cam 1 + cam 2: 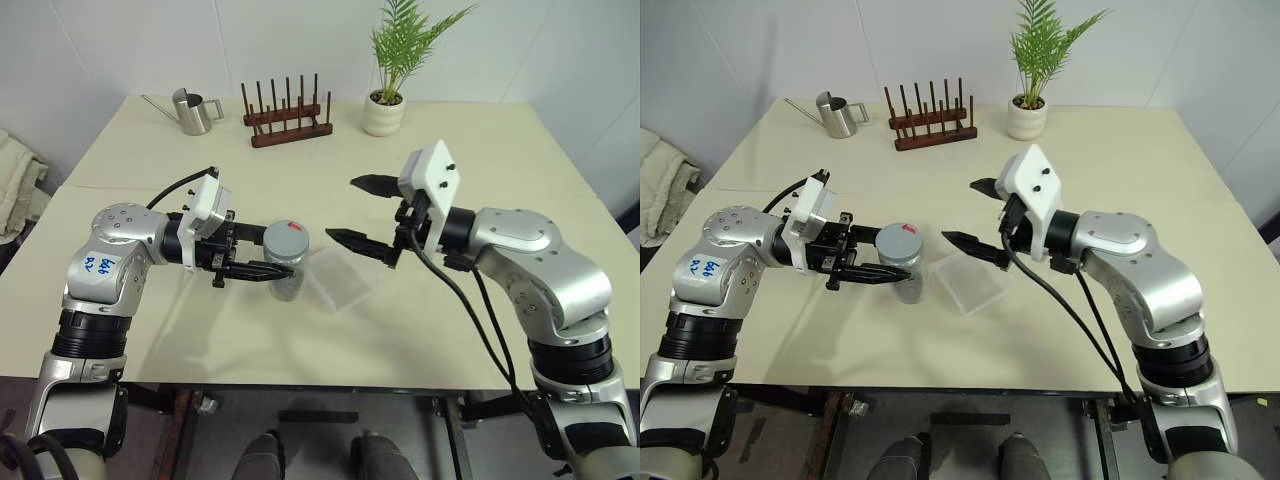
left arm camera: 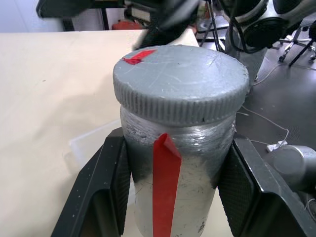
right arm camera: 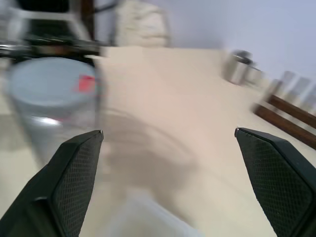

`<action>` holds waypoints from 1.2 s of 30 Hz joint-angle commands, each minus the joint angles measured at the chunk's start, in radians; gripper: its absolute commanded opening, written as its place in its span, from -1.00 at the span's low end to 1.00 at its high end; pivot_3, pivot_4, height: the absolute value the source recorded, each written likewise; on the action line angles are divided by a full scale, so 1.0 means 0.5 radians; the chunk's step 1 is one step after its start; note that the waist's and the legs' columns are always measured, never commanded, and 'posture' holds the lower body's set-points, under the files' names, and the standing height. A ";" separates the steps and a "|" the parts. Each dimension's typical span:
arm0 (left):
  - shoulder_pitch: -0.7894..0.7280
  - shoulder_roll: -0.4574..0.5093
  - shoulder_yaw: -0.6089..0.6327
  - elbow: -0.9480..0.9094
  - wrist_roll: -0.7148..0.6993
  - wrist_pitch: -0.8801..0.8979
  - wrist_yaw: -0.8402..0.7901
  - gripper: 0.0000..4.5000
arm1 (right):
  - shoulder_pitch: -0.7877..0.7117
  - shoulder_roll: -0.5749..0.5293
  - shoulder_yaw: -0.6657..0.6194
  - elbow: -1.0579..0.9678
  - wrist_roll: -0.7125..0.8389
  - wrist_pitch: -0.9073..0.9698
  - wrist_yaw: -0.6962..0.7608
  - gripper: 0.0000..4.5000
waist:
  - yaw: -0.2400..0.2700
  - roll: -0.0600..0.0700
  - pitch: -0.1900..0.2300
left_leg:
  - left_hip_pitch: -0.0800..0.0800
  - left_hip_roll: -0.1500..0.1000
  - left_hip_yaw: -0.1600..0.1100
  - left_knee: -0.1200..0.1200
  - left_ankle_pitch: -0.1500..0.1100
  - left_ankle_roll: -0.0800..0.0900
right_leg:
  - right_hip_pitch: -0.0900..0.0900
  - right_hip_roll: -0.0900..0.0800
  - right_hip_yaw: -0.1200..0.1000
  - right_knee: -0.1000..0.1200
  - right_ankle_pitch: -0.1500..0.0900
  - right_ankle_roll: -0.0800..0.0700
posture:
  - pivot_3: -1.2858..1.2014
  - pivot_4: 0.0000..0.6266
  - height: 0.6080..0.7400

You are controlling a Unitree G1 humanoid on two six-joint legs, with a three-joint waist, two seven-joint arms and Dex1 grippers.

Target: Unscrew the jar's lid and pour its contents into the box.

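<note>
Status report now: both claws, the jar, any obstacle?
Left claw shut on jar, lid on. Right claw open, apart from jar. Box beside jar, path clear.

A robot test room or lab, set up with a staged tabletop.

A plain cream table [image 1: 480,330] stands against bare white walls, carrying a few tidy props along its far edge: a steel watering can [image 1: 196,111], a brown wooden peg rack [image 1: 288,115] and a small potted plant [image 1: 386,100] in a white pot. The left wrist view looks past the table edge to a dark floor with loose cables [image 2: 269,140], wheeled chair bases [image 2: 296,47] and other equipment. A pale cloth or cushion [image 1: 20,185] lies off to the table's left side. Nothing domestic surrounds the table; the props look arranged for trials.
</note>
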 commanded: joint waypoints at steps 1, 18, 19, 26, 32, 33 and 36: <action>-0.008 0.011 0.025 0.013 -0.027 -0.050 -0.019 -0.08 | 0.008 -0.035 -0.093 -0.190 0.117 0.091 -0.022 1.00 | -0.001 0.000 0.000 | 0.000 0.000 0.000 0.000 0.000 0.000 | 0.000 0.000 0.000 0.000 0.000 0.000 | 0.03 -0.52 1.00; -0.077 -0.046 0.002 0.137 -0.015 -0.166 -0.015 -0.08 | -0.160 0.407 -0.038 -0.196 0.362 0.231 -0.339 1.00 | 0.002 0.001 0.000 | 0.000 0.000 0.000 0.001 0.000 0.001 | 0.000 -0.001 0.000 0.002 0.000 0.000 | 0.03 -0.52 1.00; -0.082 -0.052 0.001 0.144 -0.016 -0.170 -0.013 -0.08 | -0.159 0.433 -0.003 -0.182 0.347 0.218 -0.338 1.00 | 0.003 0.001 0.000 | 0.000 0.000 0.000 0.001 0.000 0.001 | 0.000 -0.001 0.000 0.002 0.000 0.000 | 0.03 -0.52 1.00; -0.086 -0.063 -0.001 0.080 -0.057 -0.098 -0.002 -0.08 | -0.141 0.530 0.211 -0.070 0.228 0.080 -0.287 1.00 | 0.001 0.001 0.000 | 0.000 0.000 0.000 0.001 0.000 0.001 | -0.001 -0.001 0.000 0.003 0.000 0.000 | 0.03 -0.52 1.00; -0.075 -0.061 0.005 0.050 -0.058 -0.082 0.004 -0.08 | -0.124 0.573 0.285 0.013 0.156 -0.015 -0.259 1.00 | 0.001 0.001 0.000 | 0.000 0.000 0.000 0.001 0.000 0.001 | -0.001 0.000 0.000 0.003 0.000 0.000 | 0.03 -0.52 1.00; -0.072 -0.060 0.005 0.045 -0.056 -0.083 0.006 -0.08 | -0.123 0.575 0.296 0.033 0.133 -0.032 -0.257 1.00 | 0.002 0.001 0.000 | 0.000 0.000 0.000 0.001 0.000 0.001 | -0.001 0.000 0.000 0.003 0.000 0.000 | 0.03 -0.52 1.00; -0.063 -0.059 0.007 0.032 -0.057 -0.082 0.009 -0.08 | -0.120 0.585 0.304 0.065 0.101 -0.061 -0.257 1.00 | 0.001 0.001 0.000 | 0.000 0.000 0.000 0.001 0.000 0.001 | -0.001 0.000 0.000 0.003 0.000 0.000 | 0.03 -0.52 1.00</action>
